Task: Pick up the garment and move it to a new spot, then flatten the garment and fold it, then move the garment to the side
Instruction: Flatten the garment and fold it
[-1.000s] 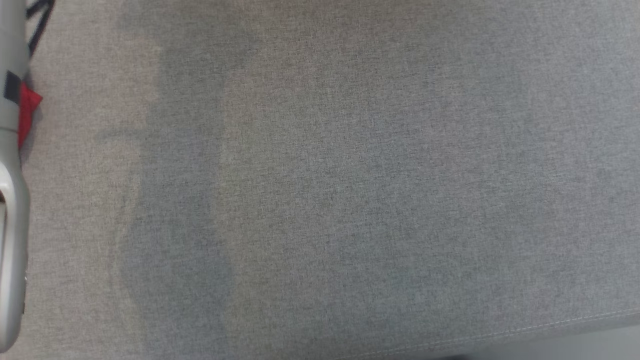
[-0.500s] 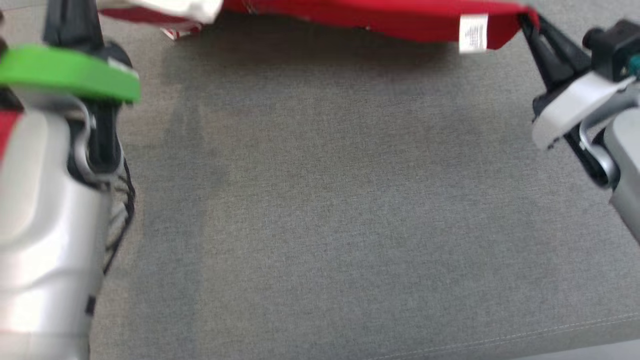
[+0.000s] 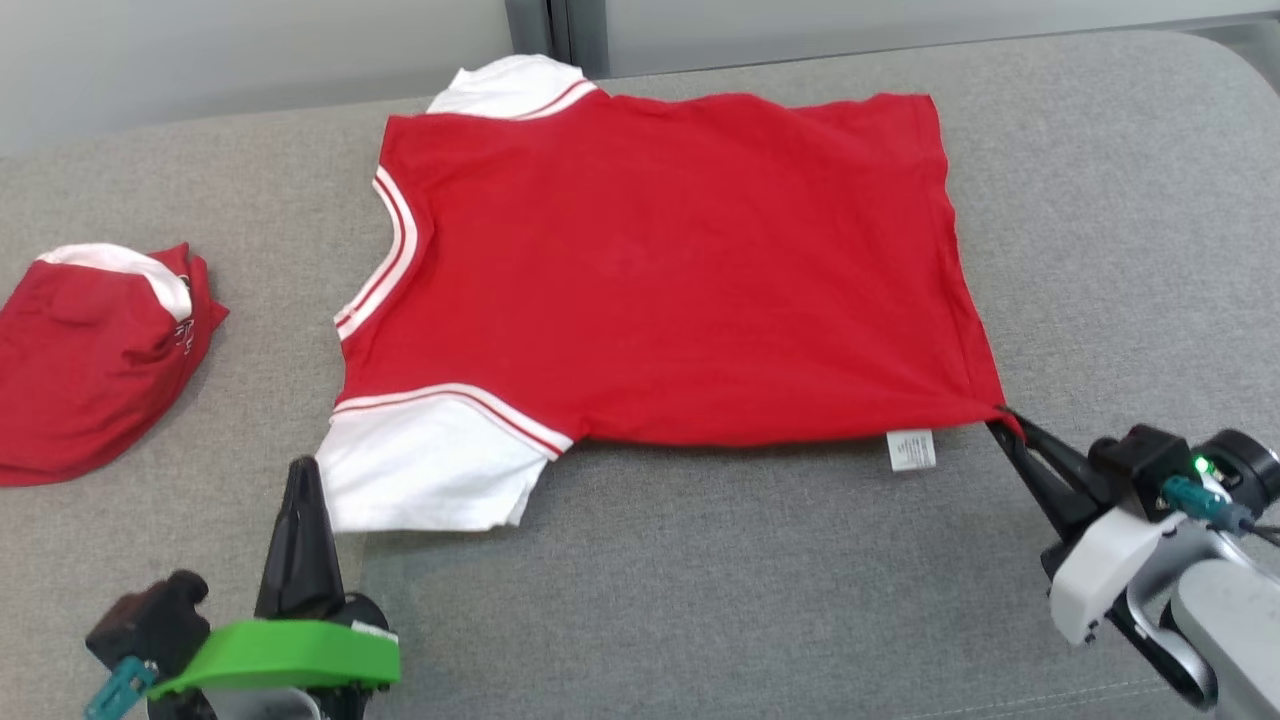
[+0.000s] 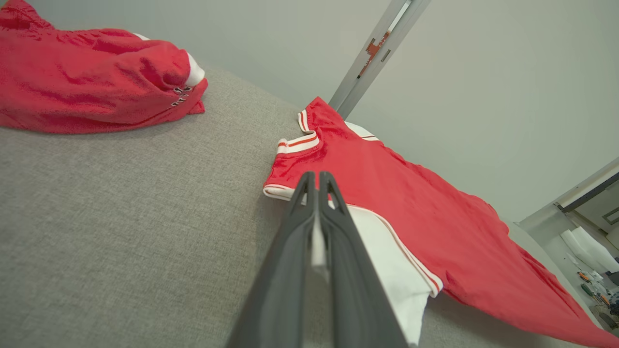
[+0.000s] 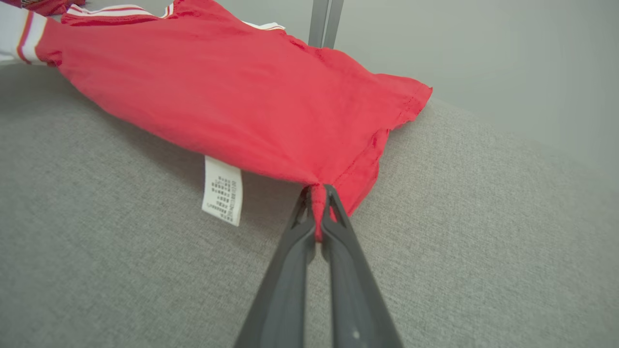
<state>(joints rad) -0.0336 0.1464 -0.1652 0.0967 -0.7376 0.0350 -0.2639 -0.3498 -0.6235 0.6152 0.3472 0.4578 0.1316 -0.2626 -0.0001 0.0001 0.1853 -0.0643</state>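
Head view: your red short-sleeved cotton shirt with white sleeves (image 3: 660,280) lies spread on the grey woven cushion (image 3: 700,590), flattening step in hand.
Your right pincer (image 3: 1005,420) is clamped on the near hem corner (image 3: 985,400); your left pincer (image 3: 300,475) is closed just beside the white sleeve (image 3: 420,460), grip unclear. Next, I judge, you smooth that sleeve, then fold.

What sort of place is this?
Probably an indoor lab or test room: a grey upholstered surface, a red shirt laid out for folding, a plain wall with a metal post.
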